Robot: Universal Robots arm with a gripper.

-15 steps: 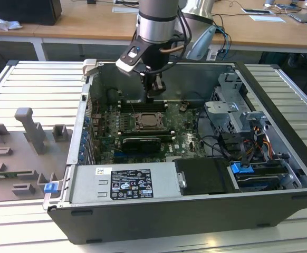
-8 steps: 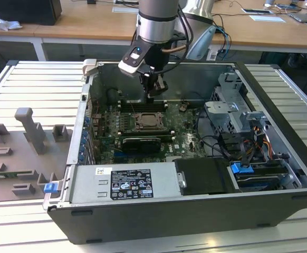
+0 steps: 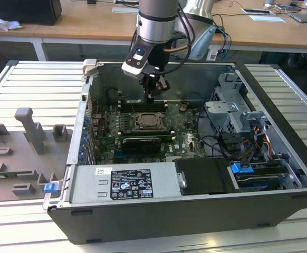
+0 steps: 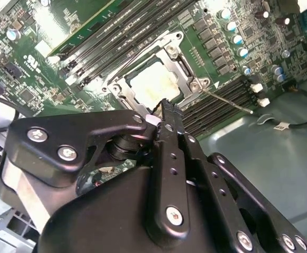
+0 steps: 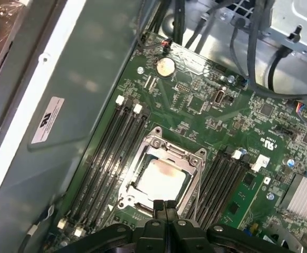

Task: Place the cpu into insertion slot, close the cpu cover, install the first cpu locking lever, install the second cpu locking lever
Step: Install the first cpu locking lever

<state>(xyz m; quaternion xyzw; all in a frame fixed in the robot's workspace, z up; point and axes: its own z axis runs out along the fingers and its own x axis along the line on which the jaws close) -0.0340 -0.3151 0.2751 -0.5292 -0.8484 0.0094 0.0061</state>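
The cpu [image 5: 161, 179] [image 4: 154, 84], a pale square chip, lies in the insertion slot [image 3: 148, 122] on the green board. The cpu cover [image 5: 194, 159] [image 4: 181, 59], a silvery frame, lies flat around the chip. A thin wire locking lever [image 4: 227, 100] sticks out from one corner of the socket over the memory slots. My gripper [image 3: 152, 96] [image 4: 164, 105] [image 5: 165, 205] hangs just above the socket's far edge in the exterior view. Its black fingers are shut together with nothing between them.
Long black memory slots [image 5: 108, 153] flank the socket on both sides. The open computer case [image 3: 280, 132] walls in the board, with a drive cage and cables [image 3: 238, 121] on the exterior view's right and a power supply [image 3: 127, 184] in front. Grey fixtures [image 3: 29, 132] stand outside.
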